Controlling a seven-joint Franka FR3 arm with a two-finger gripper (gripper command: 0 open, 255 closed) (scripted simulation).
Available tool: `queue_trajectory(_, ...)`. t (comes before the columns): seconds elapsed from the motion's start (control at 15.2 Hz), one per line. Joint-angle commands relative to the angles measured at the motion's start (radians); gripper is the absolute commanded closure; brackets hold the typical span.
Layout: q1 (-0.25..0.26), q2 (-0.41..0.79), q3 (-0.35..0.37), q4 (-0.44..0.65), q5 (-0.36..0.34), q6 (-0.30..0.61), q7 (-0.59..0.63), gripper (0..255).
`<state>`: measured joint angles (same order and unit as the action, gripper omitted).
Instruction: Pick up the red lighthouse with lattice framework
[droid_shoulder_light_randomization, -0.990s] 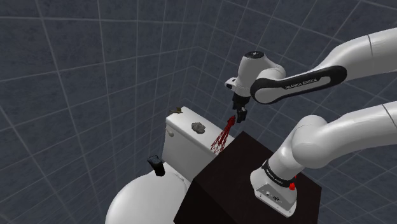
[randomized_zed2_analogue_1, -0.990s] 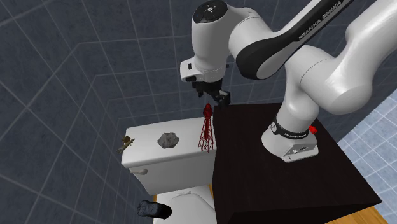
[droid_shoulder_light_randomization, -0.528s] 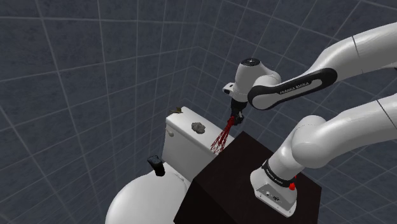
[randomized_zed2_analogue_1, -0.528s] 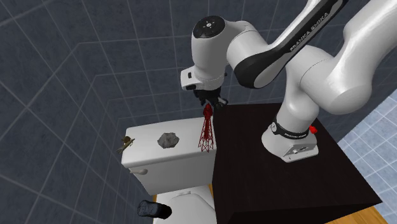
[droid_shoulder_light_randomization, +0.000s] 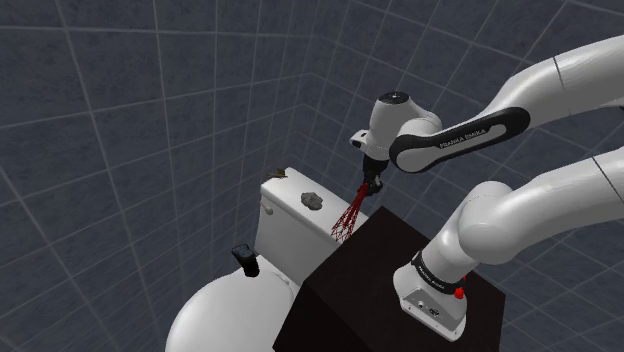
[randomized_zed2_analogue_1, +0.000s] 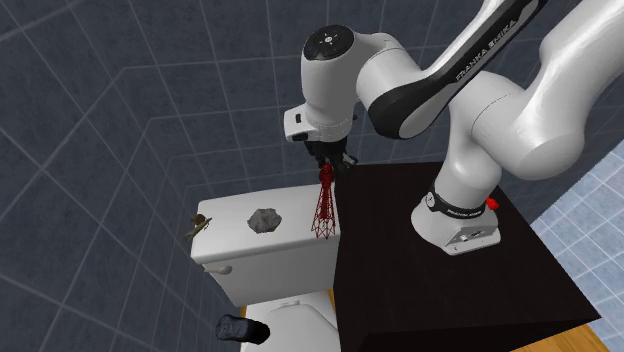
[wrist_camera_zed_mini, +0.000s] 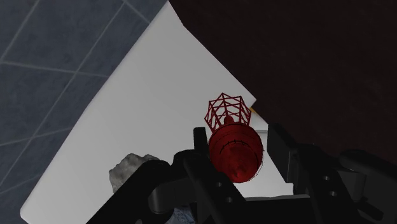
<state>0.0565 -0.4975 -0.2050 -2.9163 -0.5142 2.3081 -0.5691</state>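
The red lattice lighthouse (randomized_zed2_analogue_1: 322, 205) stands upright on the white toilet tank lid (randomized_zed2_analogue_1: 235, 225), at the end of the lid that meets the dark stand (randomized_zed2_analogue_1: 400, 270). In the wrist view its base (wrist_camera_zed_mini: 232, 137) sits close to the lid's corner, with the lid's long edge on one side and the stand's dark wall (wrist_camera_zed_mini: 318, 57) just beyond. In the shoulder view the lighthouse (droid_shoulder_light_randomization: 348, 218) is at the right end of the lid (droid_shoulder_light_randomization: 290, 200), hard against the stand's upper corner (droid_shoulder_light_randomization: 360, 280). A stretch of bare lid separates it from a grey, rock-like lump (randomized_zed2_analogue_1: 263, 219) near the middle of the tank, seen also in the shoulder view (droid_shoulder_light_randomization: 313, 200) and beside the gripper's body in the wrist view (wrist_camera_zed_mini: 130, 173). A small brownish thing (randomized_zed2_analogue_1: 192, 226) sits at the tank's far end, well apart from the lighthouse. A black object (droid_shoulder_light_randomization: 244, 256) lies lower down, near the tank's front face above the white toilet seat lid (droid_shoulder_light_randomization: 215, 310). Dark blue-grey tiled walls rise behind the tank, and the space above the lid is open. The gripper (randomized_zed2_analogue_1: 327, 165) hangs straight down over the lighthouse's top, reaching it from above (droid_shoulder_light_randomization: 372, 187). In the wrist view the gripper (wrist_camera_zed_mini: 239, 135) is narrowly open with the red domed cap between its fingers. One finger (wrist_camera_zed_mini: 200, 146) lies right against the cap, while the other (wrist_camera_zed_mini: 280, 143) shows a thin white gap, so the cap is flanked but not clasped.
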Motion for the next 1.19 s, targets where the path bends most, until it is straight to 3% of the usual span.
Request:
queue_trajectory(0.0, 0.000, 0.002, 0.000, -0.001, 0.000, 0.002, 0.001, 255)
queue_trajectory(0.99, 0.030, -0.181, 0.026, 0.098, 0.083, -0.273, -0.083, 255)
queue_trajectory(1.12, 0.031, -0.183, 0.026, 0.099, 0.083, -0.276, -0.083, 255)
